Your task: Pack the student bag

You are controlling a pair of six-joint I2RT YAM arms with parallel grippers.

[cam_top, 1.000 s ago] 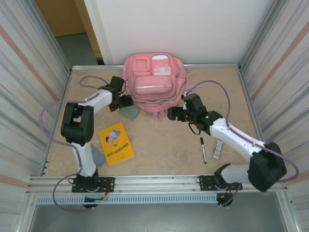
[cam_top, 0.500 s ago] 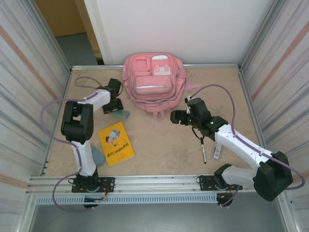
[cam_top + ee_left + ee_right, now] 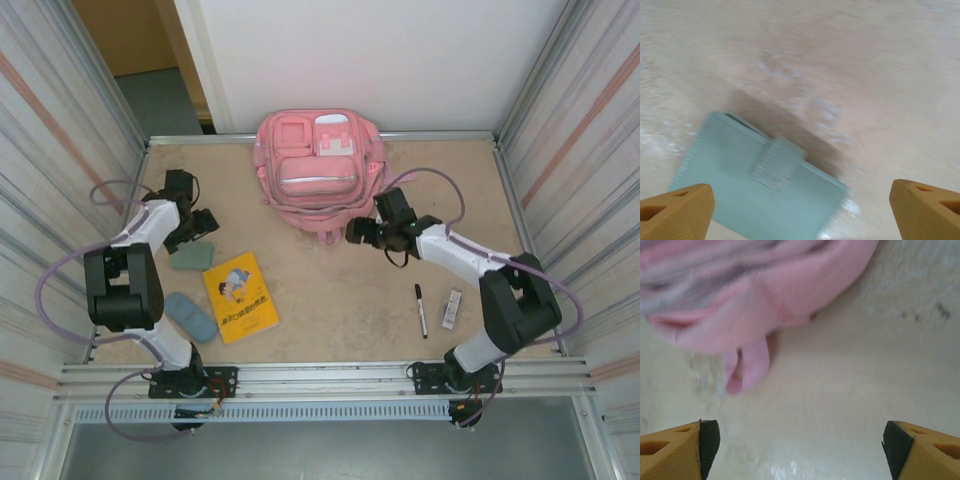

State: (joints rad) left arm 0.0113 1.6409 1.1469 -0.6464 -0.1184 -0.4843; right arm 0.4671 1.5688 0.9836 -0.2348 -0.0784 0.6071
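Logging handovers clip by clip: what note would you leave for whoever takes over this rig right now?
Left gripper: jaws open, empty, over the teal wallet lying on the table.
Right gripper: jaws open, empty, by the student bag, at its lower edge.
The yellow book, blue-grey case, pen and small white item lie loose on the table.
Done: nothing visibly packed.
Left: open the bag, load everything.

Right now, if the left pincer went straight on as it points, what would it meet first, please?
Probably the teal wallet lying on the table, just below the open left pincer.
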